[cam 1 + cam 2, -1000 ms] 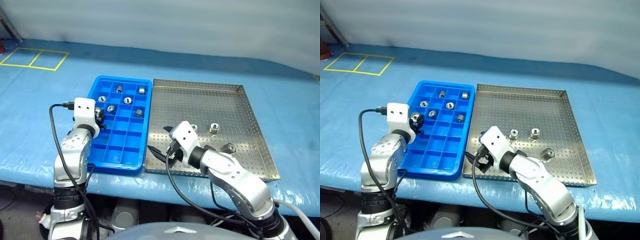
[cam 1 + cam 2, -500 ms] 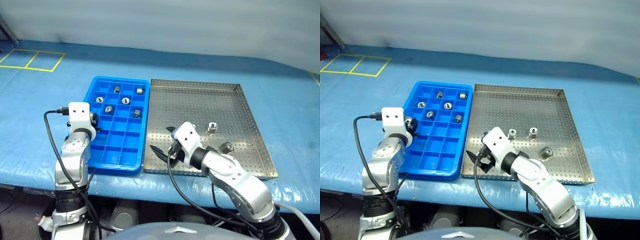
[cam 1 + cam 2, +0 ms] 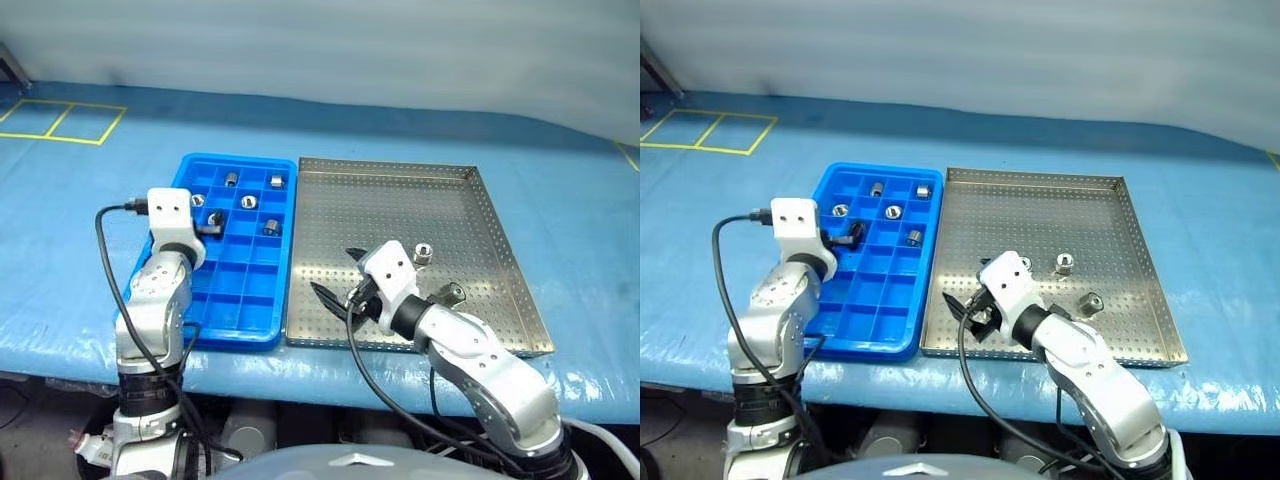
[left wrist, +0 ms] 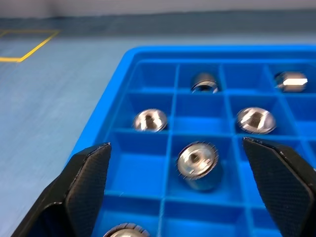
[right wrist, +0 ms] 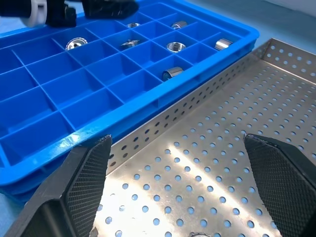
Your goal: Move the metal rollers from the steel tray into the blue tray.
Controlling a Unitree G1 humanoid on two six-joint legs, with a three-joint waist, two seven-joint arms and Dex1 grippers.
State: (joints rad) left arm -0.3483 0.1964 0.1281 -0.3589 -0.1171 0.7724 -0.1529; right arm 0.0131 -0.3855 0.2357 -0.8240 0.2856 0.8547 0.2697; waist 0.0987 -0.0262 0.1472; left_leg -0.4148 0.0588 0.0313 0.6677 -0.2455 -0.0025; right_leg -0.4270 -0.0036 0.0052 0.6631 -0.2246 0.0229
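Observation:
The blue tray (image 3: 236, 300) lies left of the steel tray (image 3: 400, 210), touching it. Several metal rollers sit in the blue tray's far compartments, such as one roller (image 3: 248, 202) near the middle. My left gripper (image 3: 208, 224) hovers open over those compartments, and a roller (image 4: 197, 163) rests in the compartment between its spread fingers (image 4: 84, 177). On the steel tray's floor lie one roller (image 3: 424, 254) and another roller (image 3: 455, 294). My right gripper (image 3: 335, 287) is open and empty over the steel tray's near left corner.
Both trays rest on a blue sheet (image 3: 80, 250) covering the table, whose front edge runs just below them. Yellow taped squares (image 3: 60, 120) mark the far left. A black cable (image 3: 105, 260) loops beside the left arm.
My left gripper was shut on a roller; it has lifted, moved over the blue tray and opened, and the roller now lies in a compartment. The right gripper barely moved.

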